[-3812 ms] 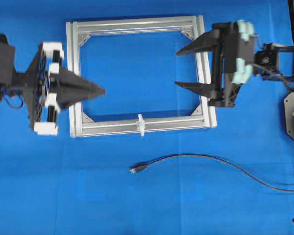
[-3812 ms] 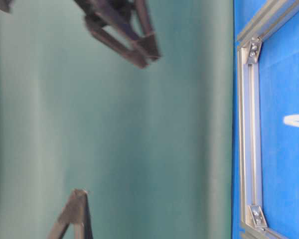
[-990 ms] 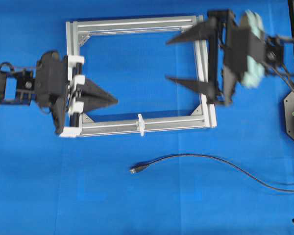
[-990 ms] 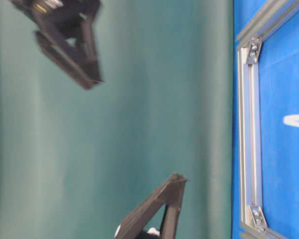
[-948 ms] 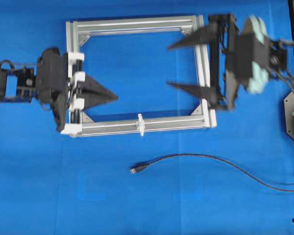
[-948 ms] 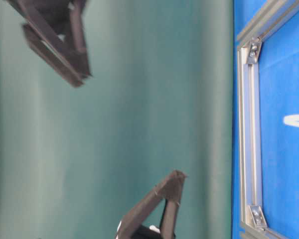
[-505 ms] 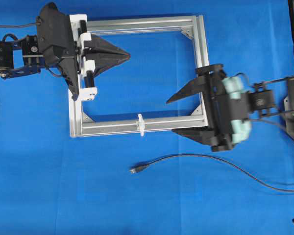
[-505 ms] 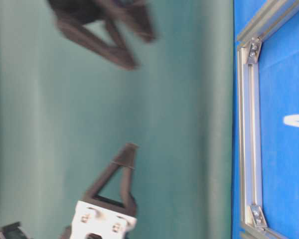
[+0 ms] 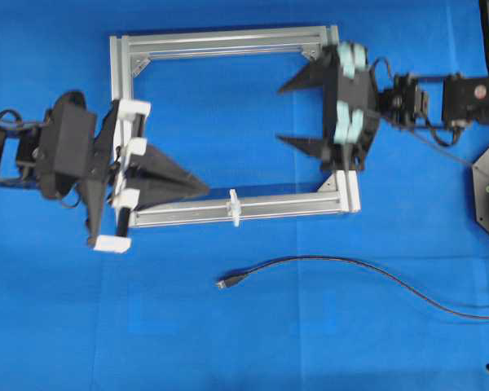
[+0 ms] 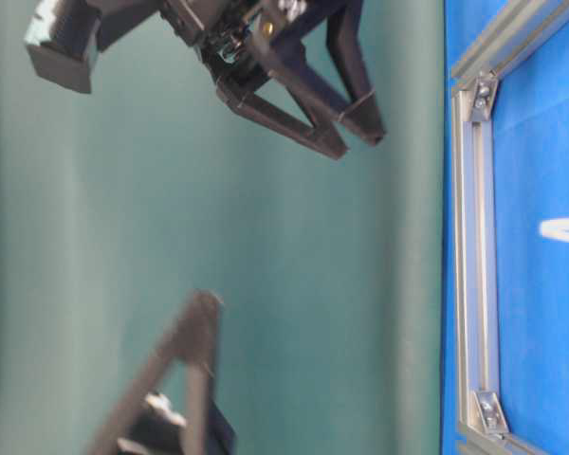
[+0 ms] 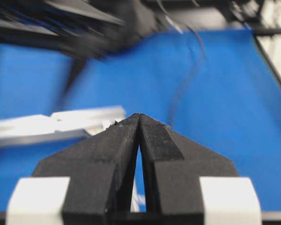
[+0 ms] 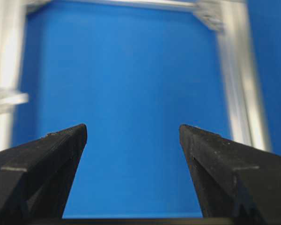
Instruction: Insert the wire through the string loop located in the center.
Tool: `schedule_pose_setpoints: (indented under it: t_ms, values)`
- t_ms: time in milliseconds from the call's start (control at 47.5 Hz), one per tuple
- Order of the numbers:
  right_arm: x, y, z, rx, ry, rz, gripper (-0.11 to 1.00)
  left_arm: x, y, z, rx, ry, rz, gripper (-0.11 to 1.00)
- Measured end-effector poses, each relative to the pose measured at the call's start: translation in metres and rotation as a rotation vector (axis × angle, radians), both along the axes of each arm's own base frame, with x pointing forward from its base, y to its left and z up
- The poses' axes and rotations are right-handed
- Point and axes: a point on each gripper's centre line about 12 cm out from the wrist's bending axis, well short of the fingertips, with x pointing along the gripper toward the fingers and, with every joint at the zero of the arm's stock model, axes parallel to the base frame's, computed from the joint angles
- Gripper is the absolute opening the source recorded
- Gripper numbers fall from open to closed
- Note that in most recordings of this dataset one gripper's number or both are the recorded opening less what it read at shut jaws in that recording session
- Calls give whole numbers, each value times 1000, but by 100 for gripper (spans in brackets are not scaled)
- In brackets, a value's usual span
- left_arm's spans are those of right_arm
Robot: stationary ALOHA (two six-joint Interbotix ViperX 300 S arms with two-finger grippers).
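Both arms have swung: left end effector [image 9: 205, 189] clenched (matte wedge), right end effector [image 9: 281, 114] released.

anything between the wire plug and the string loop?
Nothing visible. The wire lies on bare blue mat, its plug just below the string loop on the frame's lower bar. Neither pincer holds it.

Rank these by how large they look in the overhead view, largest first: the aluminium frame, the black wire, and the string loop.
1. Aluminium frame, the widest and tallest outline.
2. Black wire, long but thin, running off the right edge, so its full length is unseen.
3. String loop, tiny, spanning the frame's lower bar.
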Motion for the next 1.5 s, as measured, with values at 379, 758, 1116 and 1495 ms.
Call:
schedule_pose_setpoints:
  t_ms: [379,758,1116,1495]
  values:
    - [2,-9,58,-42,-139,-22,75,-7,11,-34,8,115,32,0]
    - [-8,76,81,-31,-206,222,75,-2,76,-44,-4,141,222,0]
    - [-8,87,29,-2,-29,243,75,15,67,-5,8,-15,193,0]
    - [-11,16,14,-5,-8,34,75,7,3,-2,8,-11,10,0]
